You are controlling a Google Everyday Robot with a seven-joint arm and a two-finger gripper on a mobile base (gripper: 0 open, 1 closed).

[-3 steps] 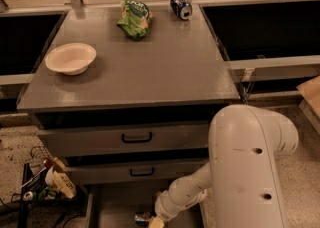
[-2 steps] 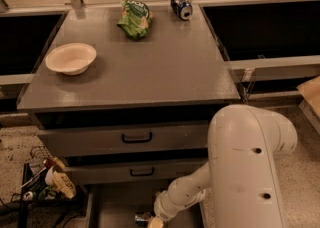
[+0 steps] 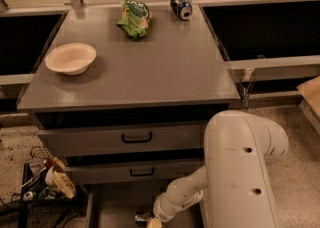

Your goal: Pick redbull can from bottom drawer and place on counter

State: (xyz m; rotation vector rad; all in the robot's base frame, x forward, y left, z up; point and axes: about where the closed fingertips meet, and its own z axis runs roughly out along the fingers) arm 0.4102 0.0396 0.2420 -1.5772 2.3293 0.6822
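Note:
The bottom drawer (image 3: 112, 207) is pulled open at the foot of the grey cabinet, showing its flat grey floor. My arm reaches down into it. My gripper (image 3: 150, 220) is at the bottom edge of the view, low inside the drawer. A small shiny object that looks like the redbull can (image 3: 142, 217) sits right at the gripper, mostly hidden by the wrist. The counter (image 3: 150, 62) is the broad grey cabinet top above.
On the counter stand a white bowl (image 3: 70, 58), a green chip bag (image 3: 134, 17) and a fat blue can (image 3: 181, 6) lying on its side. Two shut drawers with black handles (image 3: 137, 137) sit above the open one. A wire rack of clutter (image 3: 45, 182) stands at lower left.

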